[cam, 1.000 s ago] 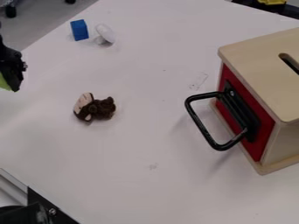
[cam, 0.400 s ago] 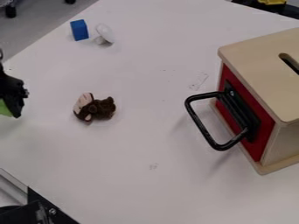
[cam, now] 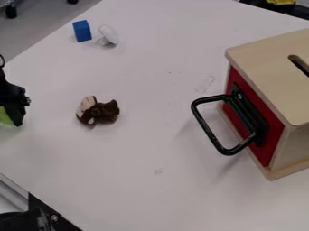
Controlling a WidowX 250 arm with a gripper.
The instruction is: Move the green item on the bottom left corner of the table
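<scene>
At nine o'clock on the white tabletop (cam: pixel 145 194), the black two-finger gripper (cam: pixel 13 121) is hanging by the view's edge and apparently holding a lime-green item (cam: pixel 5 117) of unclear shape and material. Its fingers are seemingly letting go of the item; I cannot tell how wide a gap they are leaving. The corner the task is asking for is probably lying toward half past seven, near the silver metal rail (cam: pixel 13 187). Overshooting that way would be risking a drop past the edge or a knock on the rail. Releasing too high would be inviting a bounce or roll, while lowering too far would be squashing the item. Swinging toward three o'clock would be endangering the brown plush monkey (cam: pixel 100 112).
</scene>
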